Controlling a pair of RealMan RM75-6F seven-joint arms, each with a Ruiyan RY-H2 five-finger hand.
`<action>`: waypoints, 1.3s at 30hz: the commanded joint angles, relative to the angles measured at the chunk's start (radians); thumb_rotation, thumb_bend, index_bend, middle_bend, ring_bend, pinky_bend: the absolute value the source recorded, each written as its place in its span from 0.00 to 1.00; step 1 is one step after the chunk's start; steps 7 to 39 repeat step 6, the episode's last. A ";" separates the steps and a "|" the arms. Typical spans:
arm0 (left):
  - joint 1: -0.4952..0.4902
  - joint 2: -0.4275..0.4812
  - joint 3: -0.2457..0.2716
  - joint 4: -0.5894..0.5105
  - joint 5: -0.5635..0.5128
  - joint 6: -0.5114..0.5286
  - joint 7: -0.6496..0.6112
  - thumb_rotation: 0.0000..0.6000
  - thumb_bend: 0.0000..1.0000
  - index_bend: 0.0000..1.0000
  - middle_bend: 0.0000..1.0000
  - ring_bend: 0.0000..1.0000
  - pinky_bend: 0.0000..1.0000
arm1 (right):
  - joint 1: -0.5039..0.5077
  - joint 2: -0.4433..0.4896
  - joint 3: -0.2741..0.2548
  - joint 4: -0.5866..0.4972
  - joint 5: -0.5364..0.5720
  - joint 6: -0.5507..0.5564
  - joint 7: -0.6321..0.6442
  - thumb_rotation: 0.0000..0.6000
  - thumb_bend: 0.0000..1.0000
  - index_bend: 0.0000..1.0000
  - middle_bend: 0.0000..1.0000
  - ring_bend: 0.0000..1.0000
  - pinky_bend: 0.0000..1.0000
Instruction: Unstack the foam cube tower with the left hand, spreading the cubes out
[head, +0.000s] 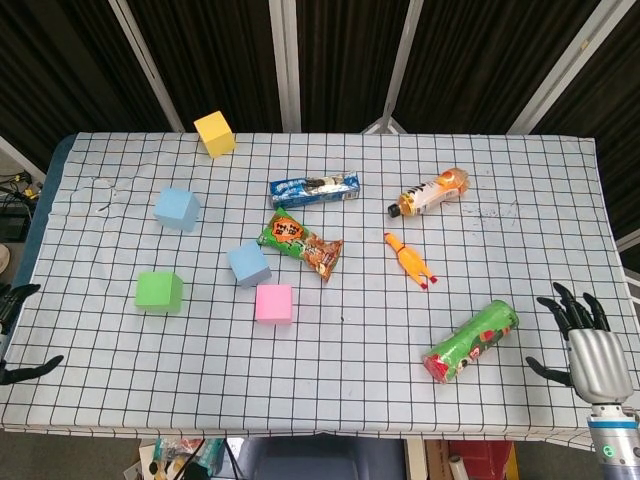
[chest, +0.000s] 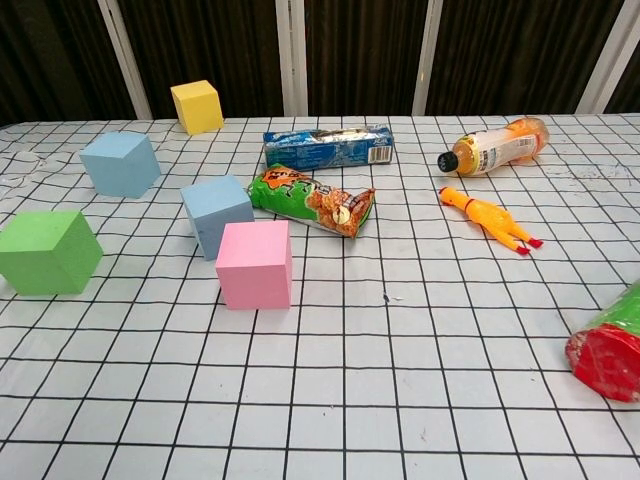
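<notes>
Five foam cubes lie apart on the checked cloth, none stacked. They are a yellow cube (head: 214, 133) at the back, a light blue cube (head: 176, 208), a blue cube (head: 249, 264), a green cube (head: 159, 291) and a pink cube (head: 273, 303). The chest view shows the same yellow (chest: 197, 106), light blue (chest: 121, 164), blue (chest: 217, 214), green (chest: 48, 251) and pink (chest: 255, 264) cubes. Only the fingertips and thumb of my left hand (head: 12, 298) show at the left frame edge, spread and holding nothing, well left of the green cube. My right hand (head: 592, 350) hangs open over the table's front right.
A blue snack packet (head: 314, 187) and an orange-green chip bag (head: 300, 244) lie mid-table beside the blue cube. An orange drink bottle (head: 429, 193), a rubber chicken (head: 409, 259) and a green canister (head: 470, 341) lie on the right half.
</notes>
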 joint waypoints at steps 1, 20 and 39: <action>0.011 -0.024 -0.002 0.014 0.017 0.014 0.022 1.00 0.07 0.14 0.10 0.00 0.23 | 0.005 0.001 -0.005 0.012 -0.015 0.001 0.018 1.00 0.00 0.22 0.09 0.21 0.07; 0.022 -0.044 -0.011 0.025 0.038 0.035 0.034 1.00 0.07 0.14 0.11 0.00 0.23 | 0.006 -0.002 -0.005 0.019 -0.006 -0.004 0.020 1.00 0.00 0.22 0.09 0.21 0.07; 0.022 -0.044 -0.011 0.025 0.038 0.035 0.034 1.00 0.07 0.14 0.11 0.00 0.23 | 0.006 -0.002 -0.005 0.019 -0.006 -0.004 0.020 1.00 0.00 0.22 0.09 0.21 0.07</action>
